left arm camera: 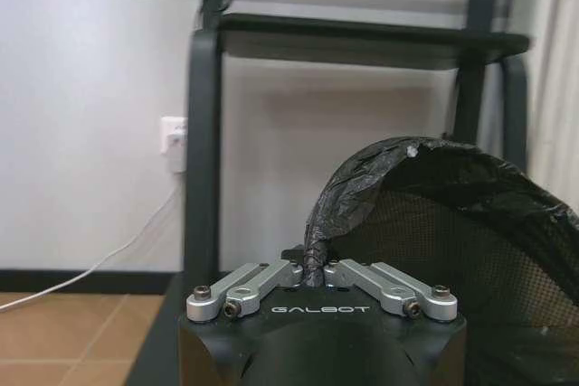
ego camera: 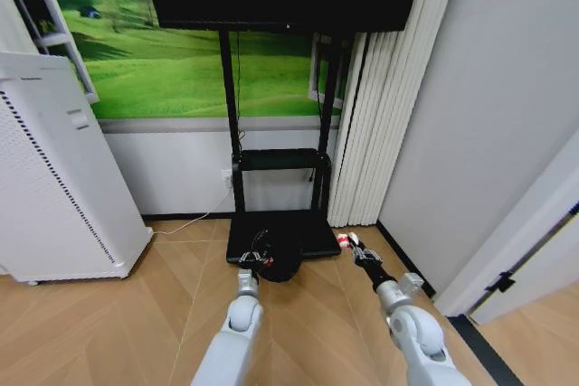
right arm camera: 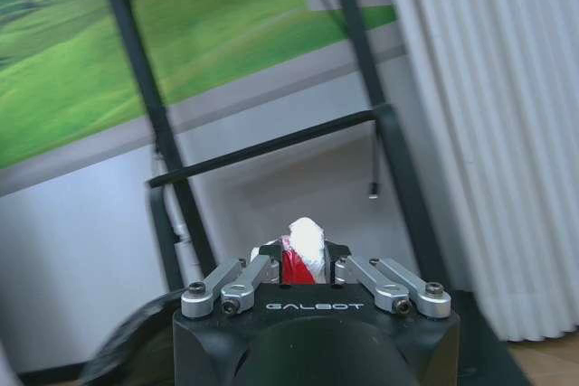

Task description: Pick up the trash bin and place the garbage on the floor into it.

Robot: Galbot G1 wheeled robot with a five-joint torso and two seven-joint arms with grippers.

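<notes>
Left gripper (left arm camera: 314, 270) is pinched tight on the bunched liner at the rim of the trash bin (ego camera: 280, 266), holding it up off the floor (ego camera: 172, 314) as the catcher. At its three o'clock, the right gripper (right arm camera: 306, 259) is clamped on the red-and-white scrap (right arm camera: 302, 250), carried high, likely to drop in. The bin's mouth seems tipped toward the robot, its long axis leaning, though I can't tell exactly how far.

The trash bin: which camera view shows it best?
The left wrist view: the trash bin is close, with its bag rim pinched in the left claw. The head view shows it small. The right wrist view catches a dark blurred edge.
</notes>
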